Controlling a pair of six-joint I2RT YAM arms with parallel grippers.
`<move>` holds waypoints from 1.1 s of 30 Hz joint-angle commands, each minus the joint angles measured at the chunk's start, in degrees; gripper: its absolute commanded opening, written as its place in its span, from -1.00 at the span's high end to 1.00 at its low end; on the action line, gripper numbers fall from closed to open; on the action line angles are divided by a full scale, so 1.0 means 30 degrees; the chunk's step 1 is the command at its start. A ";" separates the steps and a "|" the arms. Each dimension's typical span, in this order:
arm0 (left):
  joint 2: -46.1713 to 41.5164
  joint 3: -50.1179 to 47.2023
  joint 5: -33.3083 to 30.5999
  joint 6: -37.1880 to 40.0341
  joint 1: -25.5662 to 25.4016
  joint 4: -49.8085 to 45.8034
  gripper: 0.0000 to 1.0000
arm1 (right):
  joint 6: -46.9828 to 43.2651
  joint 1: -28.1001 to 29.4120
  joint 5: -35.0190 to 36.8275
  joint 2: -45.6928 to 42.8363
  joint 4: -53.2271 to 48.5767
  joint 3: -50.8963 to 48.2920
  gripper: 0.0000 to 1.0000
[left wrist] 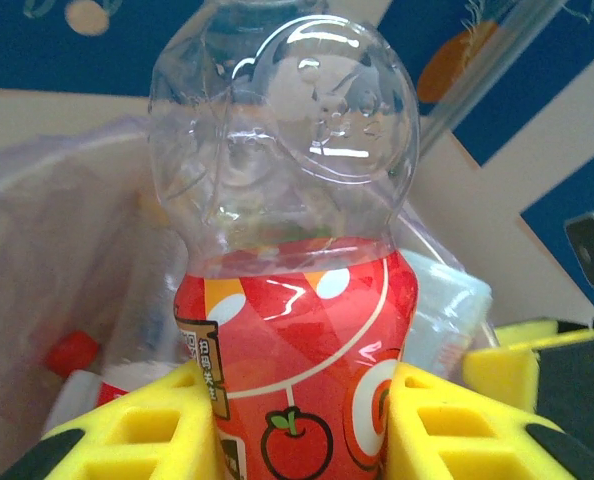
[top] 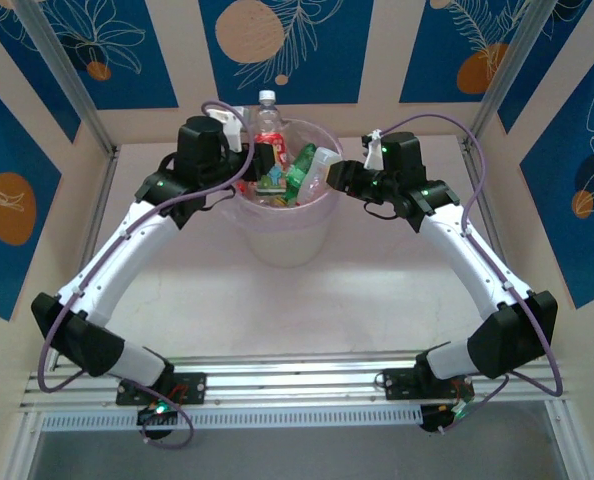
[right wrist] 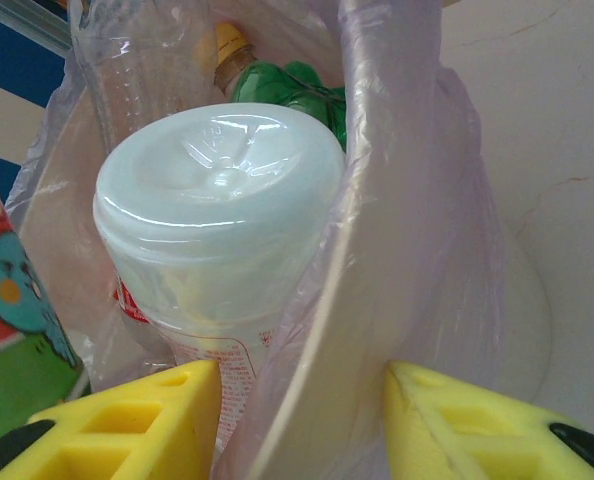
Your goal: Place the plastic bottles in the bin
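Observation:
The bin [top: 282, 240], a white pail with a lilac bag, stands at the table's back middle and holds several bottles, among them a green one [top: 299, 170]. My left gripper [top: 262, 160] is over the bin's left rim. It is shut on a clear red-labelled bottle [left wrist: 297, 330] that stands upright, its yellow fingers [left wrist: 147, 430] pressed on the label. My right gripper [right wrist: 302, 420] straddles the right rim. Between its fingers are a pale-labelled bottle [right wrist: 217, 200], base towards the camera, and the bin's wall [right wrist: 417, 250].
Cream side walls and metal posts [top: 72, 90] close in the table on the left, right and back. Bare table top [top: 277, 310] lies between the bin and the arm bases. Another red-capped bottle [left wrist: 77, 355] lies low inside the bag.

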 commanded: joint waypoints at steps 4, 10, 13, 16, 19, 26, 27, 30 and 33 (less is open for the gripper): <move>0.0815 0.0595 0.1650 0.2542 -0.0316 -0.1542 0.34 | -0.0349 0.0361 -0.0447 0.0203 -0.0530 0.0485 0.09; 0.2728 0.2849 0.2363 0.5524 -0.0322 -0.4776 0.35 | -0.0371 0.0334 -0.0421 0.0200 -0.0636 0.0638 0.09; 0.3344 0.3063 0.2977 0.6011 -0.0322 -0.5259 0.34 | -0.0339 0.0353 -0.0446 0.0150 -0.0690 0.0623 0.09; 0.3763 0.3166 0.3358 0.6306 -0.0323 -0.5696 0.34 | -0.0327 0.0379 -0.0505 0.0097 -0.0762 0.0597 0.09; 0.4214 0.3621 0.3314 0.6800 -0.0323 -0.6433 0.20 | -0.0182 0.0530 -0.0540 -0.0190 -0.0870 0.0413 0.10; 0.4285 0.4628 0.3310 0.7523 -0.0277 -0.7185 -0.38 | 0.0178 0.0861 -0.0027 -0.1203 -0.0755 -0.0481 0.10; 0.4248 0.4818 0.3312 0.7554 -0.0289 -0.7229 -0.43 | 0.0186 0.0863 0.0018 -0.1295 -0.0741 -0.0518 0.10; 0.4142 0.5612 0.3295 0.7559 -0.0291 -0.7260 -0.56 | 0.0152 0.0860 0.0081 -0.1469 -0.0828 -0.0461 0.10; 0.3934 0.6327 0.3209 0.7526 -0.0288 -0.7192 -0.62 | -0.0010 0.0861 0.0124 -0.1548 -0.0995 -0.0185 0.10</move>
